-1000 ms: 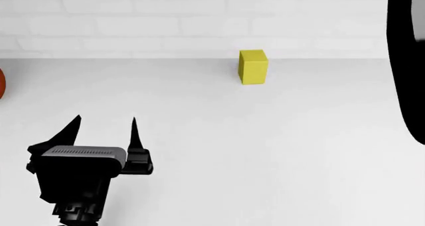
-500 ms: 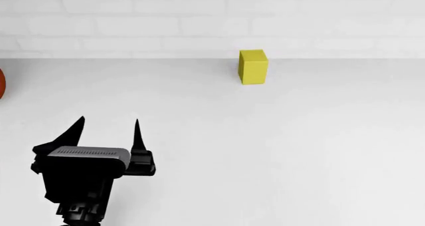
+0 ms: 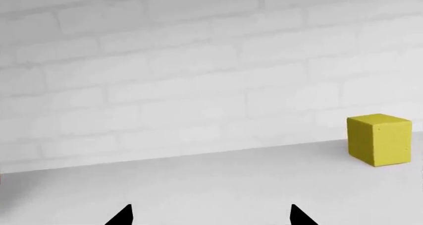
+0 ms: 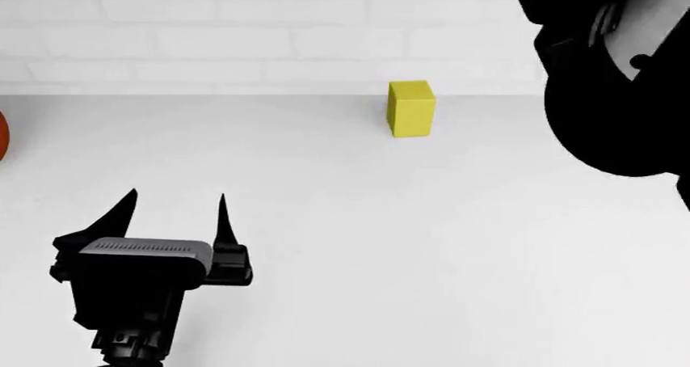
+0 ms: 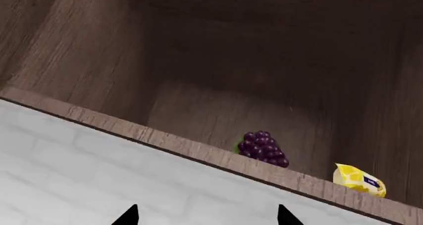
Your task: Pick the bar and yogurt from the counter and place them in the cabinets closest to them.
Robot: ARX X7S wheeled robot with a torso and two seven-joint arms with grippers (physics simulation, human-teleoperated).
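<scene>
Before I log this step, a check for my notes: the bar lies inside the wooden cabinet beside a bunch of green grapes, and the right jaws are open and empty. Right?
One detail is off: the grapes are dark purple, not green. The right wrist view shows it. The rest stands: the bar lies inside the wooden cabinet beside them, and the right gripper has its jaws open and empty.
</scene>
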